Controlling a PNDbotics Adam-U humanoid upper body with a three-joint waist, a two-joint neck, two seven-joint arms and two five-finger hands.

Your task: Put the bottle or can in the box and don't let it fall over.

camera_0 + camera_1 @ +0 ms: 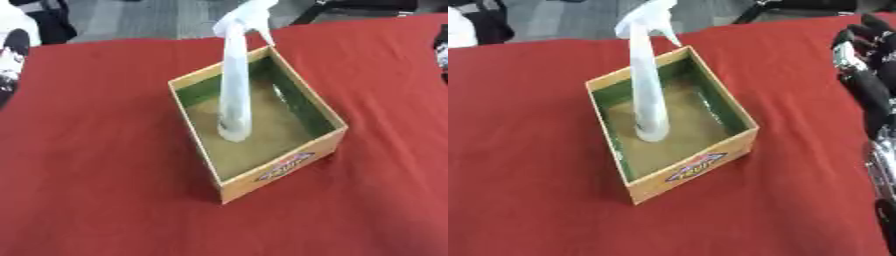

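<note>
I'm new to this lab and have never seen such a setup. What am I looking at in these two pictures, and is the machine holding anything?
Both pictures come from one stereo camera in a humanoid robot's head, looking down at its work: one from the left eye, one from the right, so they nearly match.

A red cloth-covered table fills the scene. On it sits an open yellow wooden box with a green lining. Inside stands a tall, slim white spray bottle, upright, its trigger head rising well above the box rim.

At the right edge of the right eye view you see the robot's black and silver right hand, away from the box and holding nothing, its fingers relaxed. The left hand shows only at the left edge of the left eye view. So the bottle already stands in the box, untouched.
</note>
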